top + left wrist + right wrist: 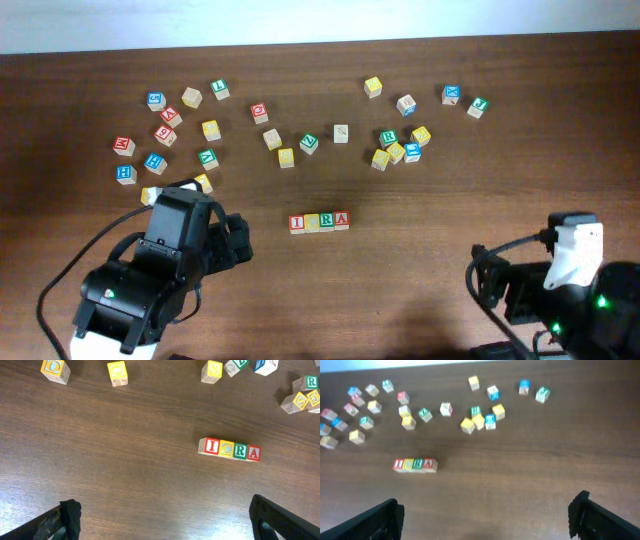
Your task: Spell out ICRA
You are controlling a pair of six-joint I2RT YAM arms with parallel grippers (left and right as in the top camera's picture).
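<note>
Overhead view — ICRA row [319, 222] complete; left gripper [165, 510], right gripper [487, 505] both gape empty.

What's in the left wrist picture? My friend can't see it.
Four letter blocks touch in a row on the wooden table, spelling ICRA. Loose blocks sit along the top edge; the left tool is open below.

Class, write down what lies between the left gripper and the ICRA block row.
Nothing: the left wrist view shows only bare table between the left gripper and the ICRA block row.
</note>
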